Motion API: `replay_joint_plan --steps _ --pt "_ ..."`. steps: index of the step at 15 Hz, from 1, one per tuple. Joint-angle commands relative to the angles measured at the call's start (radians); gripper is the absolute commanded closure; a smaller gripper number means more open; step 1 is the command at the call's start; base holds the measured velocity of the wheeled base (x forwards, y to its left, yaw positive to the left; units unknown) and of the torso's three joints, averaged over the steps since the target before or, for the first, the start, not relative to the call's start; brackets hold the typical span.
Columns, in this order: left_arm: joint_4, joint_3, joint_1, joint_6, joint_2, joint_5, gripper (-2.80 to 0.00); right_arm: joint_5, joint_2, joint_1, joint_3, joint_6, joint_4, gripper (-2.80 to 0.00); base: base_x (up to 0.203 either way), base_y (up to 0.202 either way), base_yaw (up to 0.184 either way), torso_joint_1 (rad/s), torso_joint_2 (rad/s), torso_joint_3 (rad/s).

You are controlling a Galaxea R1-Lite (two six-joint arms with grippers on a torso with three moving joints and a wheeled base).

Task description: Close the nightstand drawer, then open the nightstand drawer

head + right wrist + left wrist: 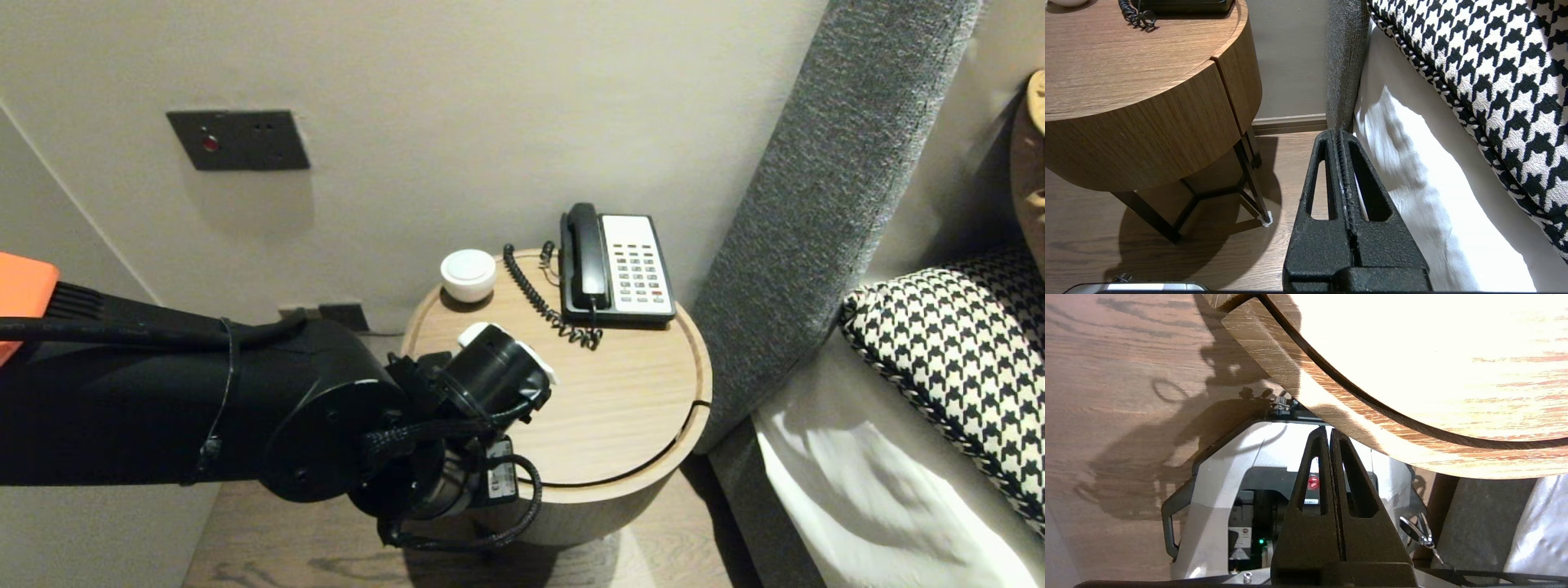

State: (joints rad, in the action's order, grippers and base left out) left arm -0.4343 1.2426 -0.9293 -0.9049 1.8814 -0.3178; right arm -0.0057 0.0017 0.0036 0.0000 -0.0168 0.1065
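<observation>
Open room over front of tabletop (620, 408); telephone (616, 265) and white puck (468, 275) behind.

My left arm (163, 408) is matt black; an orange block (24, 290) sits at the end farthest from the pincer, and a black cable (122, 331) is tied along it. My left pincer (1329, 430) and right pincer (1340, 132) have black triangular fingers (1306, 535) with slotted windows. Beyond the left pincer, my base (1216, 490) is silver-grey.

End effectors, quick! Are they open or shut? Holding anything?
Left end effector: shut, holding nothing, by the round table edge.
Right end effector: shut, holding nothing, parked beside the bed.
</observation>
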Motion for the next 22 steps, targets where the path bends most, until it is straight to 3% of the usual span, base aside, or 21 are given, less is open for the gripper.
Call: replay_joint_plan --steps 1,7,10,12,15,20,22 --pt "0.009 0.006 0.006 -0.006 -0.005 -0.003 0.00 0.000 0.001 -0.001 0.040 0.000 0.001 0.00 0.000 0.000 0.000 0.000 0.00 0.000" --pt "0.002 0.032 0.013 -0.001 -0.082 -0.004 0.00 0.000 0.001 0.001 0.040 0.000 0.001 0.00 0.000 0.000 0.000 0.000 0.00 0.000" --pt "-0.017 0.056 0.046 0.033 -0.177 -0.007 0.00 0.000 0.001 0.001 0.040 0.000 0.001 0.00 0.000 0.000 0.000 0.000 0.00 0.000" --pt "-0.019 0.069 0.151 0.092 -0.239 -0.008 0.00 0.000 0.001 0.000 0.040 0.000 0.001 0.00 0.000 0.000 0.000 0.000 0.00 0.000" --pt "-0.023 0.082 0.365 0.213 -0.354 0.012 0.00 0.000 0.001 0.001 0.040 0.000 0.001 0.00 0.000 0.000 0.000 0.000 0.00 0.000" --pt "-0.022 0.040 0.843 0.488 -0.627 0.180 0.00 0.000 0.001 0.001 0.040 0.000 0.001 0.00 0.000 0.000 0.000 0.000 0.00 0.000" --pt "-0.012 -0.045 0.907 0.576 -0.761 0.211 0.00 0.000 0.001 0.001 0.040 0.000 0.001 0.00 0.000 0.000 0.000 0.000 0.00 0.000"
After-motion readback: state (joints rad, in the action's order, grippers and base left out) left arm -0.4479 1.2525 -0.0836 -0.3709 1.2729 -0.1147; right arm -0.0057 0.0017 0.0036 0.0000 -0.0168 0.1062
